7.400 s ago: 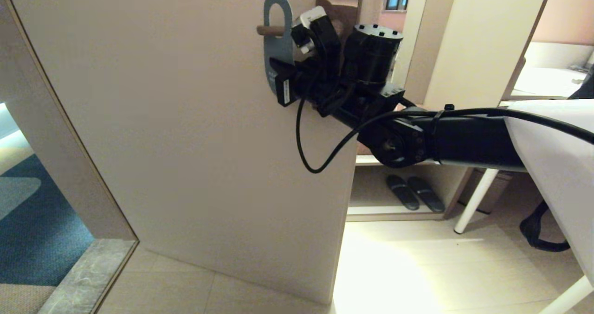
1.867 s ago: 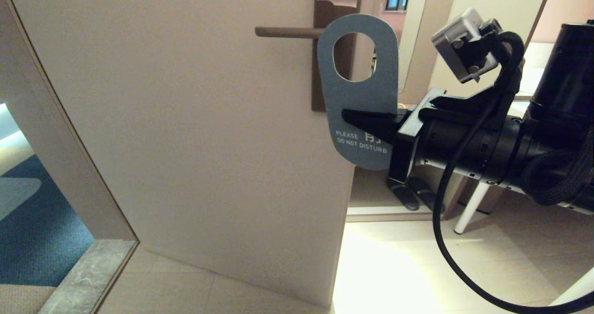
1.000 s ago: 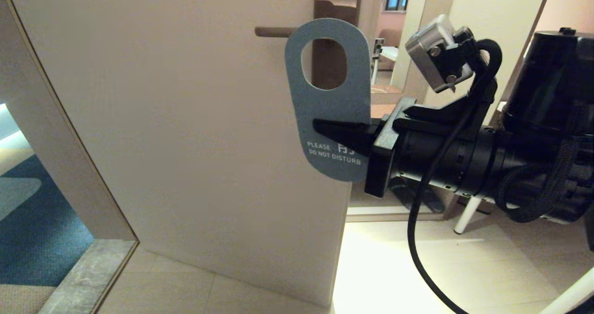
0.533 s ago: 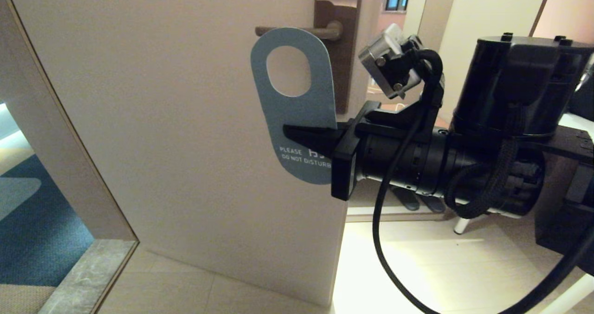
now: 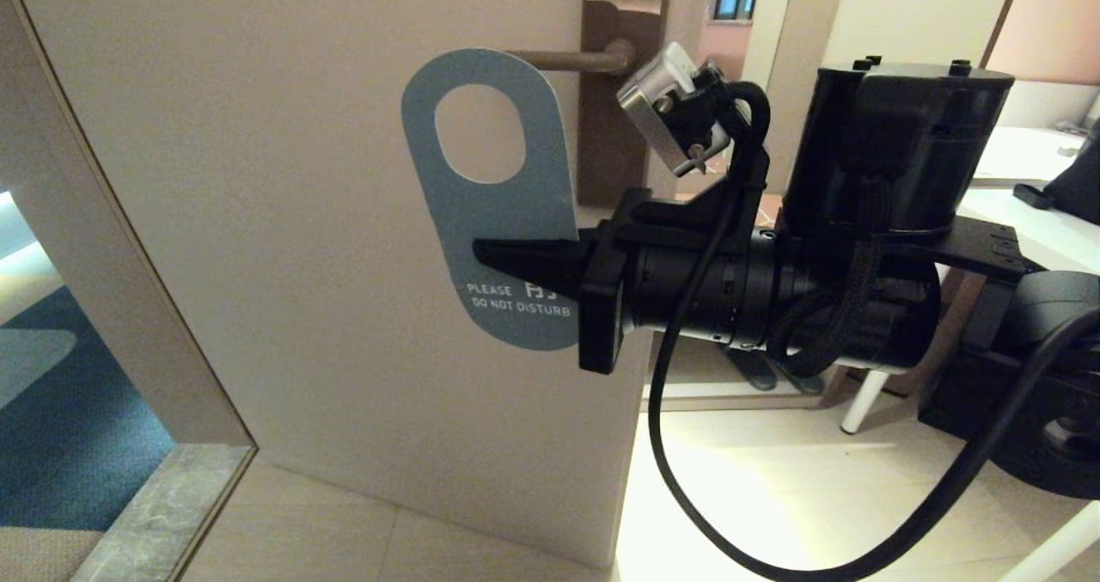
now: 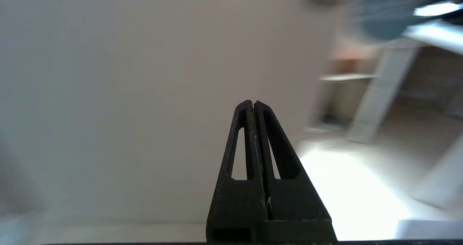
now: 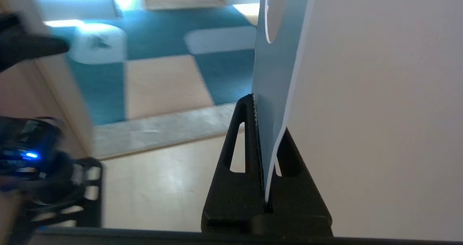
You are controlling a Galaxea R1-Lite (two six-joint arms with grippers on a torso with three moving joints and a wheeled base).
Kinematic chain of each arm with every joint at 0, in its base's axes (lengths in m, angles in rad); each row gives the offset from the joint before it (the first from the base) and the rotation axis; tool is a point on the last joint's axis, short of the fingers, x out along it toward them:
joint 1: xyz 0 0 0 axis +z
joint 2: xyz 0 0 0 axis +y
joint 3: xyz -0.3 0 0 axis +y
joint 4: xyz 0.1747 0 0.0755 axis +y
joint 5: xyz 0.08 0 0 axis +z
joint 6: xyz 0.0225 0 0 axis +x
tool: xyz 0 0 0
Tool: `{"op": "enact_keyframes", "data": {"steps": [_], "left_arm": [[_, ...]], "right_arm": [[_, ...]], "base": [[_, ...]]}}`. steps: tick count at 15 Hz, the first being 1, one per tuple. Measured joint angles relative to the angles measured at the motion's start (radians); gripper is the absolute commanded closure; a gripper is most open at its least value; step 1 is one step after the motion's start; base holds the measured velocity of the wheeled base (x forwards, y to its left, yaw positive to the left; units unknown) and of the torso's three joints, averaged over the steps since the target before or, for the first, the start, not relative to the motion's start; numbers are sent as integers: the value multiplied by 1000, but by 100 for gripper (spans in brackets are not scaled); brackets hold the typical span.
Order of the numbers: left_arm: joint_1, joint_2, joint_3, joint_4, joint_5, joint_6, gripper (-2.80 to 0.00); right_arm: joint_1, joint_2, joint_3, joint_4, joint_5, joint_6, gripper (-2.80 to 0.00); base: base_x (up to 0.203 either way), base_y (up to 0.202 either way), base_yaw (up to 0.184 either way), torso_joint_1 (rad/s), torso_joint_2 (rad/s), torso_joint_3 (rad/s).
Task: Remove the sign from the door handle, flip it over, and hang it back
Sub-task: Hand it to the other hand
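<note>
Sign (image 5: 490, 212) off the door handle (image 5: 571, 59), pinched in the right gripper (image 5: 516, 260)

Sign stands upright in front of the door (image 5: 301, 221), its top overlapping the lever's free end, which lies at about one o'clock from its hole; the fingers are clamped flat across its lower half, probably so the hole stays clear for rehanging; the slate-blue face shows toward the head camera, so I judge the turning over not yet done; white lettering reads "PLEASE DO NOT DISTURB", with a small mark beside PLEASE partly hidden by a finger; the left gripper (image 6: 255, 105) is closed on nothing, facing the door.
</note>
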Motion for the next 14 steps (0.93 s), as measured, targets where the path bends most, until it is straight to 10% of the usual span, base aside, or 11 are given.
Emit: {"op": "enact_keyframes", "data": {"steps": [5, 10, 14], "left_arm": [[-260, 258, -138, -6, -46, -125, 0], [-292, 414, -165, -14, -290, -241, 0], [-288, 539, -163, -166, -310, -275, 0]], "right_arm": [[0, 18, -26, 0, 72, 23, 0], [0, 27, -28, -3, 120, 29, 0], [-2, 27, -30, -6, 120, 29, 0]], "base": [[0, 0, 0, 0, 0, 0], [0, 0, 0, 0, 0, 0], [0, 0, 0, 0, 0, 0]]}}
